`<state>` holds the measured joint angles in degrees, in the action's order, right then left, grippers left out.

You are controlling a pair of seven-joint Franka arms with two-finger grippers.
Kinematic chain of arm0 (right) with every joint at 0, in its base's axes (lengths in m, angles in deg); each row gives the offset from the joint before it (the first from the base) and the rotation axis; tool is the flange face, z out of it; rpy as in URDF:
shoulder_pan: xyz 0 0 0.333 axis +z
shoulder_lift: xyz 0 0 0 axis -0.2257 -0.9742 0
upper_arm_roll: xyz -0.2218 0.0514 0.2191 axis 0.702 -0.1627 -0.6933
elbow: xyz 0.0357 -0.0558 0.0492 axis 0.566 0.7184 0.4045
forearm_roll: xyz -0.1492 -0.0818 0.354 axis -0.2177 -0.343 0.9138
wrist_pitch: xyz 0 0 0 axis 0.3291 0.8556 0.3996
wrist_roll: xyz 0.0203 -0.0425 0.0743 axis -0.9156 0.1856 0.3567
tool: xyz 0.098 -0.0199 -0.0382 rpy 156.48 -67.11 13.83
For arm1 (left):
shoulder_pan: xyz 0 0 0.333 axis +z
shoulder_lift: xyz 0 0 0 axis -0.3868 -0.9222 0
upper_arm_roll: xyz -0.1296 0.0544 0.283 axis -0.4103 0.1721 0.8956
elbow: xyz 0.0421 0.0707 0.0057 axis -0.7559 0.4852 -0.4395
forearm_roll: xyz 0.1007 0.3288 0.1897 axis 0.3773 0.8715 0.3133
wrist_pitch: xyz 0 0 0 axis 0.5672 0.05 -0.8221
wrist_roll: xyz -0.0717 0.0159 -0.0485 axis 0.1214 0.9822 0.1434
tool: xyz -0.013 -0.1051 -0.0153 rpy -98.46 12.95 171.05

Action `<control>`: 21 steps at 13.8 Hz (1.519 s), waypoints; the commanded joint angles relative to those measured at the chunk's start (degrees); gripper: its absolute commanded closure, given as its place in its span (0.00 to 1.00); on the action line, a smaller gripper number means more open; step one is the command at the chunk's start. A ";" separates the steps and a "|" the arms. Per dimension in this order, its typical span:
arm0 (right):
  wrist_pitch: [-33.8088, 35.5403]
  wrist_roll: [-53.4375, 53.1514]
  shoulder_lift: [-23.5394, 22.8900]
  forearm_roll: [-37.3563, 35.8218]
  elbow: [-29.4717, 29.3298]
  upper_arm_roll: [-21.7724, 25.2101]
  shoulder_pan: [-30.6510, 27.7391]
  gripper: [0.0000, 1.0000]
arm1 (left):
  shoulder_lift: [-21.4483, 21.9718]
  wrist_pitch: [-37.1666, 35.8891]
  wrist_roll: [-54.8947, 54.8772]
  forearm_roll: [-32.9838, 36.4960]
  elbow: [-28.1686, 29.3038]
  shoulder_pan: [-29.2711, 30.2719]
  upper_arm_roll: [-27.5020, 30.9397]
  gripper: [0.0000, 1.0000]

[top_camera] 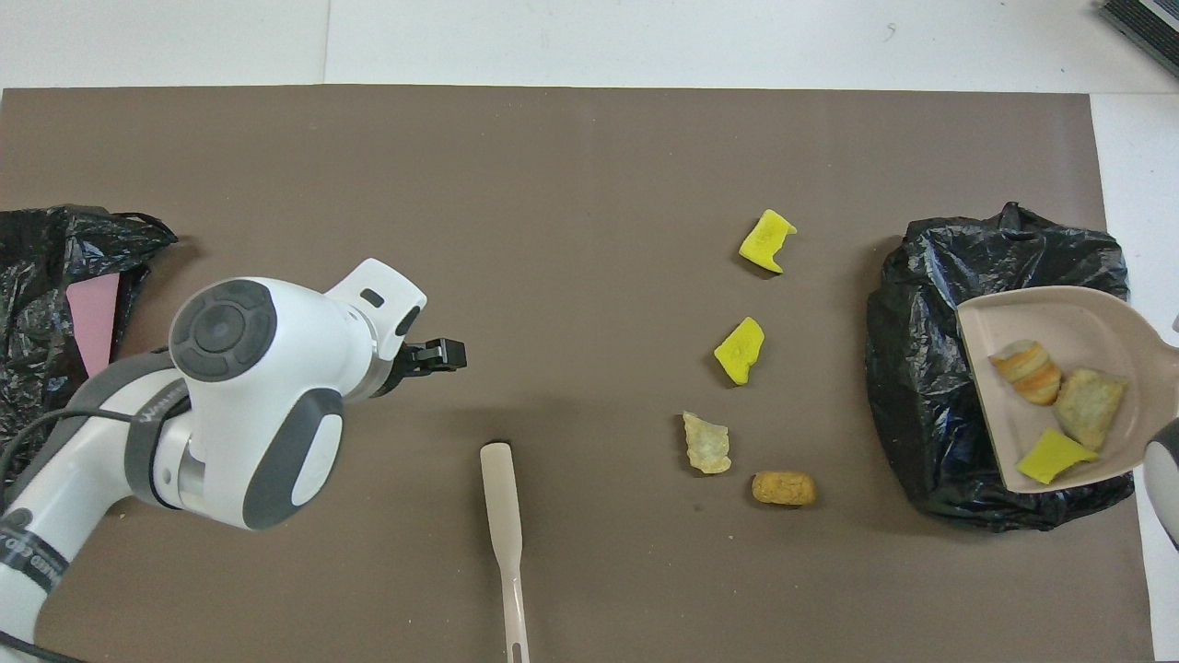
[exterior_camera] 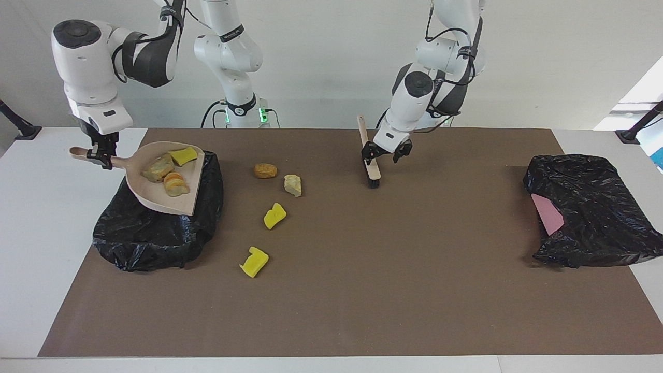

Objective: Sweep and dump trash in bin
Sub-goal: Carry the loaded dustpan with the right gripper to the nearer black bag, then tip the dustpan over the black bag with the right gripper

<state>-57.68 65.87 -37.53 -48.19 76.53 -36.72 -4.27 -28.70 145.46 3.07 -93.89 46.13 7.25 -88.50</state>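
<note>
The right gripper (exterior_camera: pixel 101 155), upper left in the facing view, is clamped on the handle of the pan (exterior_camera: pixel 160 201). It holds the pan roughly level over the bin (exterior_camera: pixel 155 235), the black bag at the left edge of the mat (exterior_camera: pixel 362 290). Held flat like that, the load stays put; the pan would have to tip, lip down, for the dump.

The left gripper (exterior_camera: pixel 387 152), upper middle of that view, stands wide and empty just above the brush (exterior_camera: pixel 369 168). The brush lies loose on the mat, probably put aside while the pan is emptied.

Three pieces of trash (exterior_camera: pixel 174 184) sit in the pan. Four more lie on the mat in the centre-left of the facing view: a brown lump (exterior_camera: pixel 265 170), a pale one (exterior_camera: pixel 292 185) and two yellow chunks (exterior_camera: pixel 274 215) below them. These are yet to be swept.

The overhead view cuts off the right gripper at its right edge. Whether the pan rests on the bin or hangs clear, I cannot tell. The bin's mouth is hard to make out among the folds. A second bag (exterior_camera: pixel 585 207), at the right, shows a pink patch whose nature is unclear.
</note>
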 commanded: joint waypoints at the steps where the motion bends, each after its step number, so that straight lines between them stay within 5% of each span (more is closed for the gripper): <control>1: -1.19 -1.43 2.41 -5.49 2.40 -0.59 0.17 1.00 | -3.42 -3.44 -6.39 1.18 -7.25 4.94 -0.58 0.00; 6: 3.89 -13.71 5.30 -15.34 4.95 -0.59 5.87 1.00 | -3.43 -17.93 -19.58 1.35 -18.50 13.82 -0.49 0.00; 12: 9.35 -16.99 6.45 -24.56 5.21 -0.68 7.64 1.00 | -3.16 -32.18 -23.64 6.45 -29.23 16.47 -0.23 0.00; 17: 11.38 -17.26 6.54 -28.98 2.06 -1.30 8.51 1.00 | -2.37 -32.81 -23.38 6.01 -29.51 17.09 -0.49 0.00; 21: 15.33 -21.37 1.81 -27.05 -5.05 -1.65 13.78 1.00 | -2.02 -32.72 -23.29 5.48 -29.77 17.35 -0.49 0.00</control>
<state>-45.41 47.60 -32.17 -75.46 76.47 -37.72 7.37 -31.07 113.37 -20.15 -88.58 17.18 23.89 -88.73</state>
